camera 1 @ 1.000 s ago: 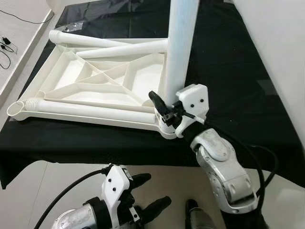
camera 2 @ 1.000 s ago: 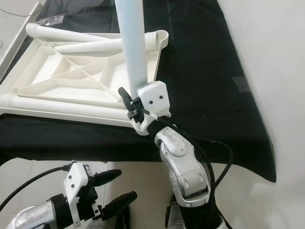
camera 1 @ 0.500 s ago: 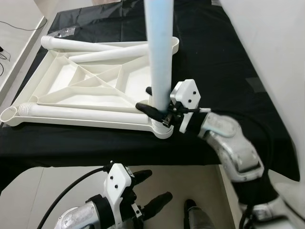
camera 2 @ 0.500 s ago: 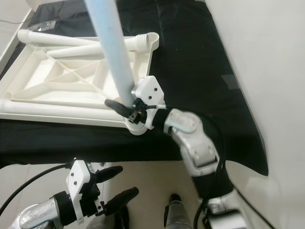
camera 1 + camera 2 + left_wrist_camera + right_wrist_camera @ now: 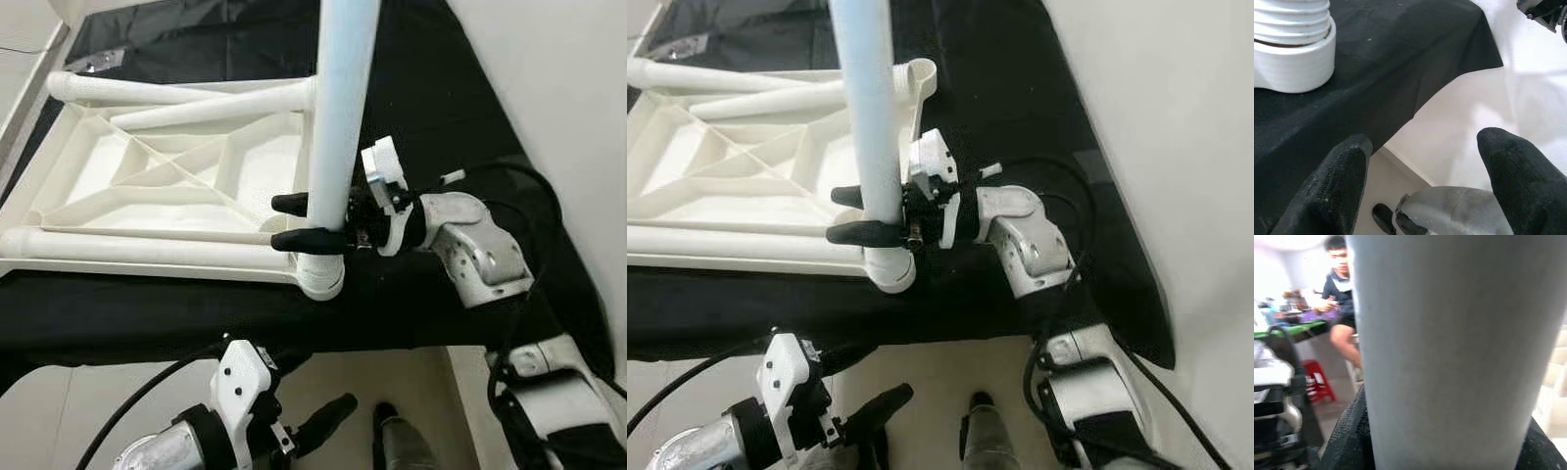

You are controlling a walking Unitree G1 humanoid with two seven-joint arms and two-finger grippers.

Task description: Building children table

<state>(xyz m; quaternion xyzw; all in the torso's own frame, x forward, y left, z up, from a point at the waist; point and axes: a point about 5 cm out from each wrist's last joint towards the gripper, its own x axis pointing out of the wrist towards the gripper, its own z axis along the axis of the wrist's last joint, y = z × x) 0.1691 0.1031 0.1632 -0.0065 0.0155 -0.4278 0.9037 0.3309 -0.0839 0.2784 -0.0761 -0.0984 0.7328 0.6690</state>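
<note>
Where it meets the tabletop (image 5: 147,186), upright leg (image 5: 333,127) between right fingers (image 5: 309,239)

We record a black cloth (image 5: 460,108) spread over the work surface, its near edge hanging over the side above a pale floor (image 5: 118,392). A light wall (image 5: 549,88) runs along the right. A small silvery item (image 5: 93,63) lies on the cloth at the far left; we cannot tell what it is. In the right wrist view, a seated person (image 5: 1339,298) appears blurred, near a red stool (image 5: 1320,382).
</note>
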